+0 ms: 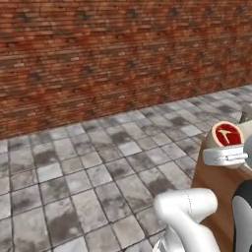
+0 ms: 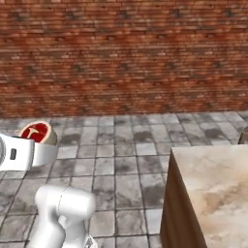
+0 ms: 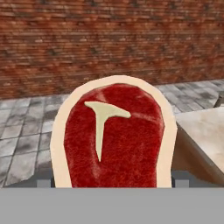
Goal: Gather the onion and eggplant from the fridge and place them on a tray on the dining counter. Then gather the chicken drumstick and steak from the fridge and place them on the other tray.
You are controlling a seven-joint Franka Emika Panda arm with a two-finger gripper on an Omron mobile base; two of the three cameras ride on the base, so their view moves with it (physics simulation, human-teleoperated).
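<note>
Steak [image 3: 114, 135]: raw red meat, matt, pale fat rim. Dining counter [image 2: 218, 189]: marbled stone top, wooden base.

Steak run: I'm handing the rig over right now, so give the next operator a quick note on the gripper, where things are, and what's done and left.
Gripper: clamped on the steak, jaws wide around it; the steak stands upright between the fingers.
Position: arm raised over the tiled floor, facing a brick wall. A corner of the dining counter is at the robot's right.
Done: steak picked up.
Left: bring it to the counter and set it on the other tray. Whether the other food is already placed can't be told from here.
</note>
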